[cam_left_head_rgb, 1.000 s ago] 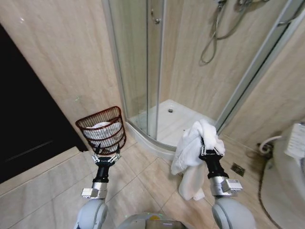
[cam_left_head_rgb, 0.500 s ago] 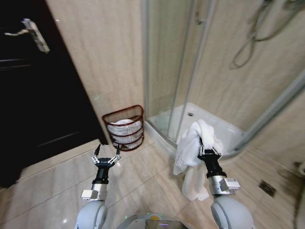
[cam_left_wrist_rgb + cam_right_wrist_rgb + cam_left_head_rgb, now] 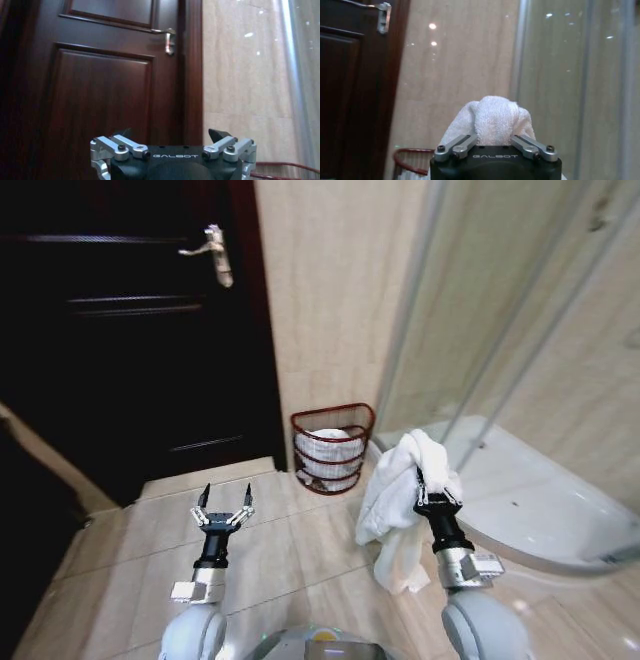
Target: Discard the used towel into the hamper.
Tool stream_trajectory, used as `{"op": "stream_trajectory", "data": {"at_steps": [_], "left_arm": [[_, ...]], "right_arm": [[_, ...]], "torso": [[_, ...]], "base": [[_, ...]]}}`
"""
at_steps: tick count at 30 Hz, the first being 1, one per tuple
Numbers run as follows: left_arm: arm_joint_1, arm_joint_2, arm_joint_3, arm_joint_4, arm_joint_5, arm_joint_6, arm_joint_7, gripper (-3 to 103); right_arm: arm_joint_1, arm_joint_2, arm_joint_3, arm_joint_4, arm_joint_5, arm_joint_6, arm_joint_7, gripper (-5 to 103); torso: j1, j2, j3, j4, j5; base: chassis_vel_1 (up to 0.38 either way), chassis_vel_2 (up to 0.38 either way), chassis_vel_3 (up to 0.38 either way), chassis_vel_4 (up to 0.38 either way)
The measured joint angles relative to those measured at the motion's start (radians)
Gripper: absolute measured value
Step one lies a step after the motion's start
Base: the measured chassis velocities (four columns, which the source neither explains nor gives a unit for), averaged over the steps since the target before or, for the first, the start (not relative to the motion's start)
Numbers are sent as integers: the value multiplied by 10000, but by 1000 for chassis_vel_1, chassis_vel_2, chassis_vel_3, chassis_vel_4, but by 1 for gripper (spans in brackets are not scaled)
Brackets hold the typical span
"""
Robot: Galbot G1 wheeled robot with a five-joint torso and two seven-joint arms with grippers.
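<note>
A white towel [image 3: 396,500] hangs from my right gripper [image 3: 432,488], which is shut on its bunched top; its folds drape down toward the floor. In the right wrist view the towel [image 3: 492,120] bulges up between my fingers [image 3: 457,147]. The hamper [image 3: 333,446], a dark red-brown wire basket with white cloth inside, stands on the floor against the wall, ahead and between my two arms; its rim [image 3: 409,157] shows low in the right wrist view. My left gripper [image 3: 223,506] is held up open and holds nothing, to the left of the hamper; the left wrist view has the gripper [image 3: 171,135] facing the door.
A dark wooden door [image 3: 130,330] with a metal handle [image 3: 215,252] fills the left. A glass shower enclosure [image 3: 520,310] with a raised white tray [image 3: 540,500] stands at the right, close beside the hamper. Beige tiled floor [image 3: 290,550] lies between me and the hamper.
The whole head view has swung left: door and handle came into sight, and the hamper and shower shifted rightward. Both arms keep their pose, the towel still held.
</note>
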Motion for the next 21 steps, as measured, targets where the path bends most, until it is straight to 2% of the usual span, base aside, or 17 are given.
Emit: {"op": "stream_trajectory", "data": {"at_steps": [9,21], "left_arm": [[7,-12,7,26,-3,-34,-18,100],[29,-23,-13,28,-15,-59,-25,100]], "right_arm": [[14,24,-28,-43,83,99,-42,7],[34,62,-178,-20,129,247,-53,7]], "torso": [[-1,1,-2,-7,4],[2,-1,3,-4,0]], "base": [[53,86,-44,-76],[-76,184,61,-197]]}}
